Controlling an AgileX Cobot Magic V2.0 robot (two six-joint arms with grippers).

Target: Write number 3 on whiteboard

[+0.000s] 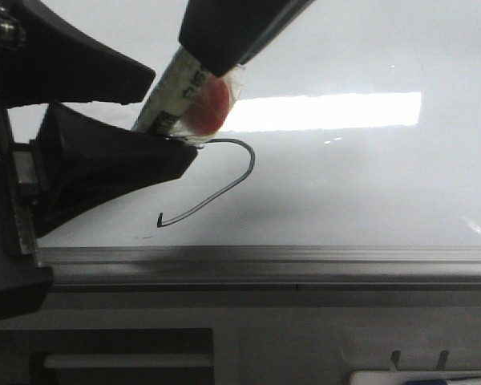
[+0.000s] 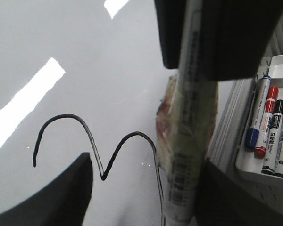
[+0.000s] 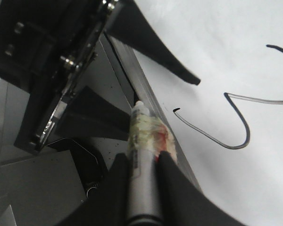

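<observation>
The number 3 [image 1: 228,178] is drawn in thin black line on the glossy whiteboard [image 1: 369,184]. It also shows in the left wrist view [image 2: 104,160] and the right wrist view [image 3: 238,127]. My right gripper [image 3: 142,157] is shut on a marker pen [image 3: 141,136] wrapped in pale and red tape. The pen's tip is over the board's grey frame edge [image 3: 146,89], apart from the end of the numeral's tail. My left gripper [image 1: 175,115] is open, with the pen [image 2: 186,169] between its fingers, close to one of them.
A white tray [image 2: 247,169] with several marker pens [image 2: 269,122] stands beside the board's frame. The board's metal frame [image 1: 264,261] runs along the near edge, and the same white tray [image 1: 417,377] lies below it at the right. A bright light reflection [image 1: 329,111] crosses the board.
</observation>
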